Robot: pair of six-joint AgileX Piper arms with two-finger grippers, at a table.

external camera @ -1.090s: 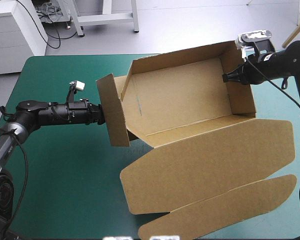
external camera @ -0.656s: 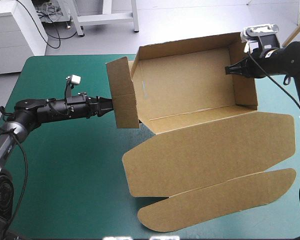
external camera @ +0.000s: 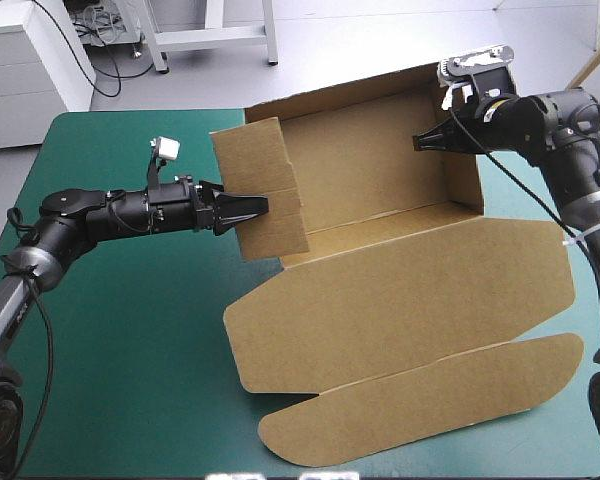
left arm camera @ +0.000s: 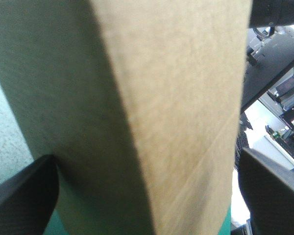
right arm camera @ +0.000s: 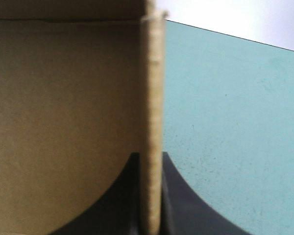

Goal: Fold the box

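Holding one wall while the left flap stands unclamped

Pinching the right wall (external camera: 465, 185), the right gripper (external camera: 421, 141) is pressed together on the box (external camera: 380, 180), which sits at the far middle of the teal-green table (external camera: 130, 330), its lid (external camera: 400, 300) flat toward the near edge; the left gripper (external camera: 255, 207) is spread, its fingers either side of the upright left flap (external camera: 255, 160), clamping nothing; a push here could, I judge, slide the whole box or buckle that flap at its crease, since only one wall is held; open table lies to the left; the far wall stands at the table's far edge, so little room there
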